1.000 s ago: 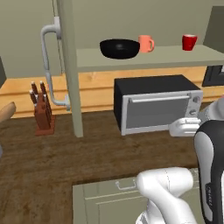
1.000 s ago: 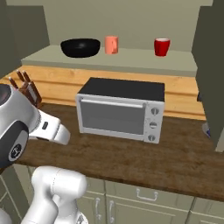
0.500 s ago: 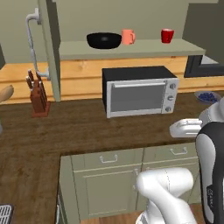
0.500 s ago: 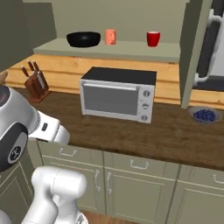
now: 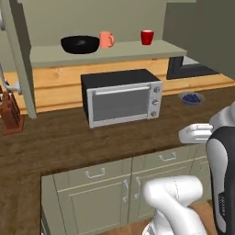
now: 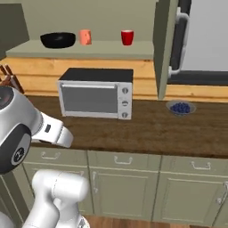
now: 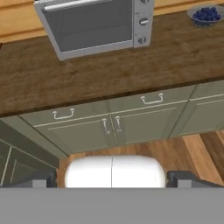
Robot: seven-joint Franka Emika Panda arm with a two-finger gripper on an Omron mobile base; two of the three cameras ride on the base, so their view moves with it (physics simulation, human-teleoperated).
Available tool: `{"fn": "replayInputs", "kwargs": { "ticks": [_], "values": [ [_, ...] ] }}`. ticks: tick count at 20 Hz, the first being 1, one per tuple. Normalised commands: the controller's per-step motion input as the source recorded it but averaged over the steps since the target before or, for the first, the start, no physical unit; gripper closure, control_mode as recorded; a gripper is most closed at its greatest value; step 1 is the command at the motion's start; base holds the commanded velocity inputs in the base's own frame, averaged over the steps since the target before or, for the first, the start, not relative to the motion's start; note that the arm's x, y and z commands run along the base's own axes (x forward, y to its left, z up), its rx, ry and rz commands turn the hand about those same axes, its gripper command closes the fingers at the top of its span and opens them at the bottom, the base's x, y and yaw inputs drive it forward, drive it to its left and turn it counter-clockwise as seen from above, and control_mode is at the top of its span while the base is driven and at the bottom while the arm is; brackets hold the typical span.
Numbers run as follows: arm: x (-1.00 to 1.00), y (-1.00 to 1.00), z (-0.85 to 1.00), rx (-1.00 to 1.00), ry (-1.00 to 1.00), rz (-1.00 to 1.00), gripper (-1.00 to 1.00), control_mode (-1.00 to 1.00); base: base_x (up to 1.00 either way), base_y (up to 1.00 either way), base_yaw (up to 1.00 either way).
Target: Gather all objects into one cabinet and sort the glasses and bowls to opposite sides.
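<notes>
The pale green shelf (image 5: 137,51) of the open wall cabinet (image 6: 162,49) ran above a dark wood counter (image 5: 59,137). On it sat the black bowl (image 5: 80,44) at ten o'clock, a salmon cup (image 5: 106,39) beside it and the red cup (image 5: 147,37) well apart at one o'clock (sorting looked unfinished). The gripper (image 7: 111,178) hung released, holding nothing.

tabletop (image 5: 69,137): dark wood
backsplash (image 5: 59,85): pale wood planks
base cabinets (image 6: 124,178): olive-green, small handles
floor (image 7: 192,151): wooden boards
toaster oven (image 5: 121,96): silver, on tabletop
</notes>
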Motion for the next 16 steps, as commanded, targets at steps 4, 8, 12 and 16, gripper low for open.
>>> {"fn": "replayInputs", "kwargs": {
  "ticks": [4, 8, 12, 16],
  "values": [
    [0.0, 0.0, 0.0, 0.0, 0.0, 0.0, -1.0, 1.0, -0.01, -0.34, -0.29],
    [0.0, 0.0, 0.0, 0.0, 0.0, 0.0, -1.0, 1.0, -0.09, -0.54, -0.31],
    [0.0, 0.0, 0.0, 0.0, 0.0, 0.0, -1.0, 1.0, -0.12, -0.65, -0.35],
    [0.0, 0.0, 0.0, 0.0, 0.0, 0.0, -1.0, 1.0, -0.22, -0.69, -0.4]
  ]
}}
